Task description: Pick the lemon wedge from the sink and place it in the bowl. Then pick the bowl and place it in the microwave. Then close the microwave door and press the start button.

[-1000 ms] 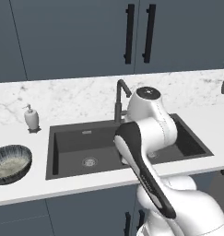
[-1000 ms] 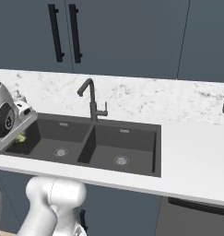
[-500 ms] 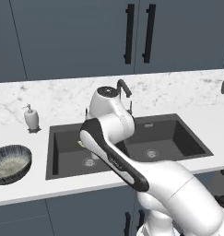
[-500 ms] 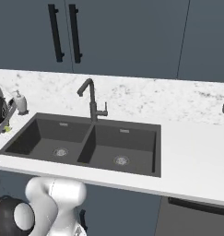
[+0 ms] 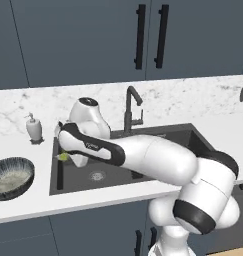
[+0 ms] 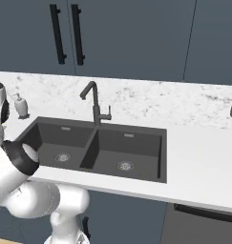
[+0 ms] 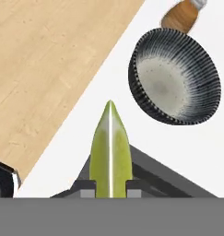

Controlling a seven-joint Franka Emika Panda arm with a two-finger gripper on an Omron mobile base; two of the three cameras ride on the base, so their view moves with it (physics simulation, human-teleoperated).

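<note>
While the wedge (image 7: 110, 152) sits clamped between the two dark fingertips of the gripper (image 7: 110, 188), the hand view shows it as a smooth yellow-green sliver, pointed at the top, with one pale line down its middle. Its lower end is cut off by the fingertips. From the left base view the wedge (image 5: 63, 156) is only a small yellow-green spot above the left rim of the sink (image 5: 158, 132), and the gripper (image 5: 64, 156) around it is mostly covered by the arm, so the fingers are hard to make out there.

The sink is dark grey, matte and rectangular, with two basins and round drains; the arm hides a large part of it in the left base view, and the right base view shows the sink (image 6: 136, 131) almost whole. A dark gooseneck faucet (image 5: 132, 107) stands behind it.

The bowl (image 7: 174, 76) is round and wide, with fine dark streaks outside and a pale speckled inside. It stands on the white counter (image 5: 23, 200), well apart from the wedge, to the left of the sink. In the left base view the bowl (image 5: 11, 177) is cut by the picture edge.

A small white dispenser (image 5: 34, 128) stands behind the bowl. In the hand view a pale wooden floor (image 7: 44, 64) lies beyond the counter edge.
</note>
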